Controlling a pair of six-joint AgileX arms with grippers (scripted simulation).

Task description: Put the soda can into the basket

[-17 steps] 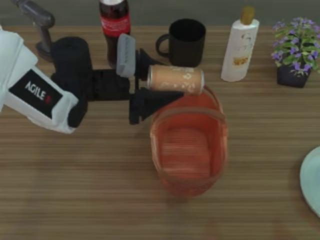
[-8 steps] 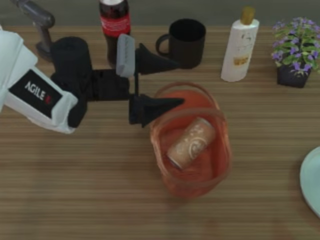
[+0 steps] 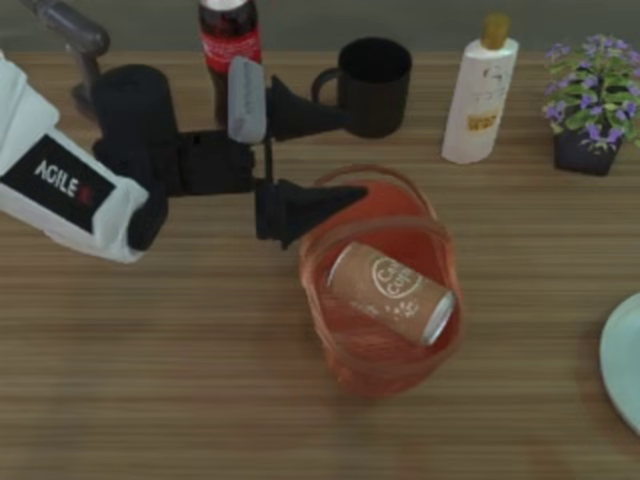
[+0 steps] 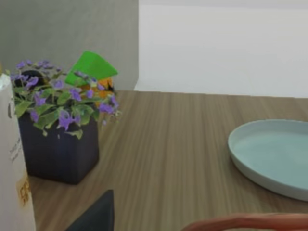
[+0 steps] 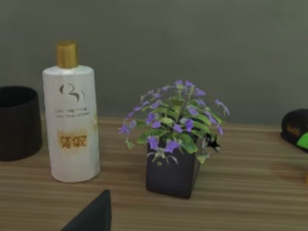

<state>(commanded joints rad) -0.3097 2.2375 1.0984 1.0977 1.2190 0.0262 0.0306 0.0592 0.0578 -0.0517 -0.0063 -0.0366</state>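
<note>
While the basket (image 3: 380, 375) is sitting mid-table in the top view, the soda can (image 3: 390, 293) is lying on its side inside it, its lettering partly readable. Left of the basket, the left gripper (image 3: 345, 152) is hanging wide apart and empty, "AGILE" showing on its arm. The cola bottle (image 3: 228, 40) behind is getting cut off. The plate (image 3: 622, 362) is running out of the picture on the wooden table (image 3: 180, 380).

From the left wrist, only the basket's handle is peeking in, below the plate.

From the right wrist, the lotion bottle (image 5: 71, 118) label is staying illegible; whether the right gripper is spread or closed I cannot tell.

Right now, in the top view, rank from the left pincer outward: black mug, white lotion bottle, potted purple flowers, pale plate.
From the left pincer, open above the basket's far-left rim:
1. Black mug, just behind.
2. White lotion bottle with gold cap, back right.
3. Purple flowers in a dark pot, far back right.
4. Pale plate, right edge.
</note>
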